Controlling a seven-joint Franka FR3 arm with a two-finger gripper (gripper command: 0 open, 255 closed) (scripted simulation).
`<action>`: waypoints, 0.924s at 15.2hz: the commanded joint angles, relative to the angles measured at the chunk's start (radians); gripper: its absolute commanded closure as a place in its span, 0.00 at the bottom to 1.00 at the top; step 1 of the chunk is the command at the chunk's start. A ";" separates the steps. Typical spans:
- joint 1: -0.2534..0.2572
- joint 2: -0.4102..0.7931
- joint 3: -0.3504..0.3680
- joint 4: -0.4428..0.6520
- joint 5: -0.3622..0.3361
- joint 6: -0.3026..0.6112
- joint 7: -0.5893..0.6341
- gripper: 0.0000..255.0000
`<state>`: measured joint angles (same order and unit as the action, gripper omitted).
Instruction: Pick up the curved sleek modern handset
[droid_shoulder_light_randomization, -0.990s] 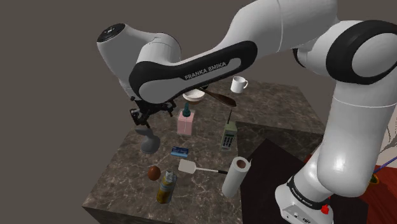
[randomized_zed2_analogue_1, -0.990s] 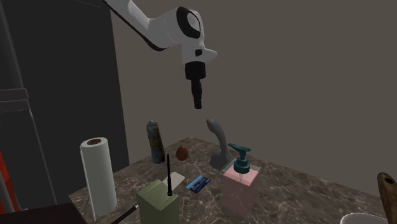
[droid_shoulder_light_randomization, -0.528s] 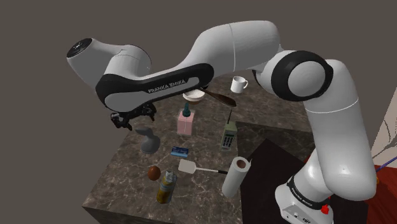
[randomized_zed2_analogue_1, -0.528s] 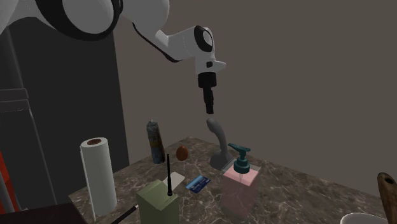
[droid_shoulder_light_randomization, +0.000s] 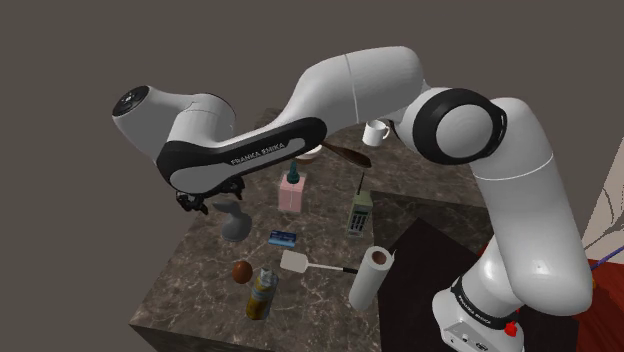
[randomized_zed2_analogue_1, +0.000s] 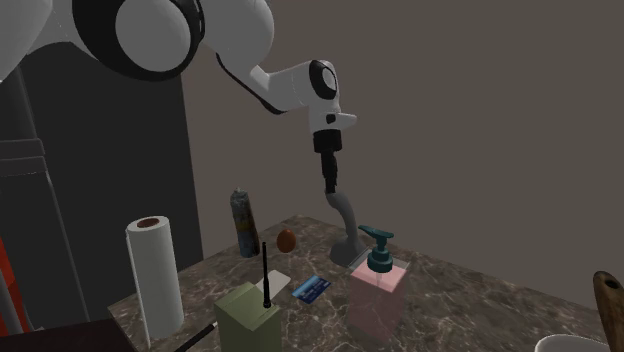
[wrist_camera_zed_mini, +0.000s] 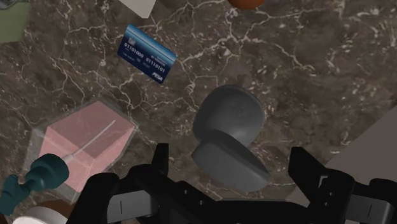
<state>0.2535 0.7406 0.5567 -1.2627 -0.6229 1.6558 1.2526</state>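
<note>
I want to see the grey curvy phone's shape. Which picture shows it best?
The second exterior view: the grey handset stands side-on, so its curve shows. The shoulder view shows it small, just under the arm. The wrist view looks down on its top, inside the open end effector, hiding the curve.

The white arm (droid_shoulder_light_randomization: 350, 85) rises from its base (droid_shoulder_light_randomization: 478, 305) at the shoulder view's lower right, bends over at the elbow and reaches across toward that view's left. Its wrist points the black pincer (droid_shoulder_light_randomization: 195, 203) straight down. In the wrist view, the two fingers (wrist_camera_zed_mini: 161, 162) stand well apart, clasping nothing.
</note>
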 joint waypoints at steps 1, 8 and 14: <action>0.000 0.002 -0.001 -0.004 -0.001 0.006 0.003 0.00; 0.002 0.004 -0.001 -0.003 -0.002 0.005 0.004 1.00; 0.003 -0.009 0.003 0.018 0.005 -0.023 -0.008 1.00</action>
<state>0.2570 0.7357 0.5589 -1.2512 -0.6198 1.6410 1.2491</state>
